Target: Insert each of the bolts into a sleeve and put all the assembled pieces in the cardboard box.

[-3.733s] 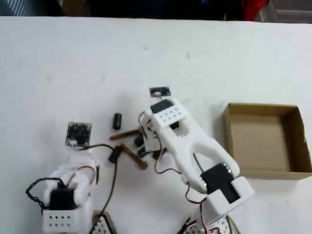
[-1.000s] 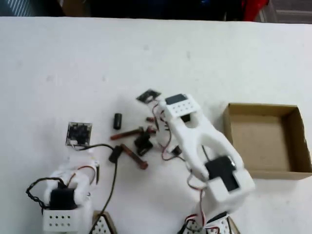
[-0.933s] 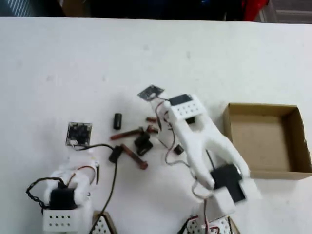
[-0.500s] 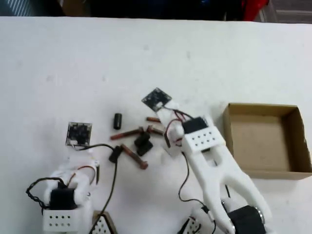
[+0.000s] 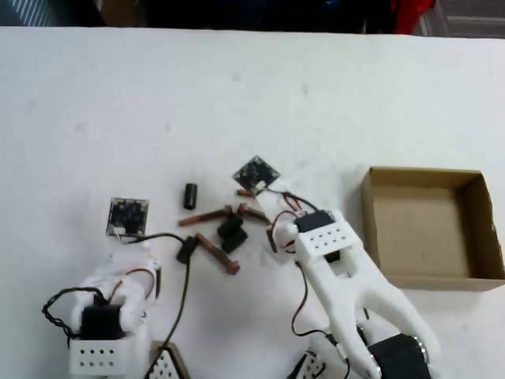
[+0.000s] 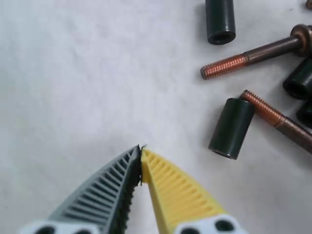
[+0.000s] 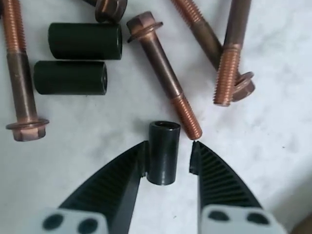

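My right gripper (image 7: pixel 168 145) is spread open, with a black sleeve (image 7: pixel 164 156) between its fingers and a bolt's (image 7: pixel 165 73) threaded tip just beside it. My left gripper (image 6: pixel 141 150) is pinched closed over bare tabletop (image 6: pixel 73 73). From the right wrist I count three sleeves and at least four bolts. The high view adds the cardboard box (image 5: pixel 426 185), well apart near the tabletop's right edge.

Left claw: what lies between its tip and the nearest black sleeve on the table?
Nothing: in the left wrist view, only bare white table separates the left claw from that sleeve.
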You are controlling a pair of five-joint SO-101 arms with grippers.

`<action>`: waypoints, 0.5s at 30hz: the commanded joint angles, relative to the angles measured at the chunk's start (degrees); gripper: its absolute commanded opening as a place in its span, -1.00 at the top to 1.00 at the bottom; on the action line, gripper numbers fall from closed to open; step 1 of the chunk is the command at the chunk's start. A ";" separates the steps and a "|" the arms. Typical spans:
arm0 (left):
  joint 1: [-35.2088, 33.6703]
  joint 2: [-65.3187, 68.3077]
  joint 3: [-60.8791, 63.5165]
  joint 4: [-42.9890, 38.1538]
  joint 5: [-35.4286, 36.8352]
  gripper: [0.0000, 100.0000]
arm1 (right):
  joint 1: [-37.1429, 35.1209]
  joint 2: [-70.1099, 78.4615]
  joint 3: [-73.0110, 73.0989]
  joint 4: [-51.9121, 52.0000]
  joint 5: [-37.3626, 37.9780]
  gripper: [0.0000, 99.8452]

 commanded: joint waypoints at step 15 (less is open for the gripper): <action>-0.22 -0.31 -0.09 0.44 0.62 0.95 | -0.13 14.46 -9.49 1.54 -0.35 0.84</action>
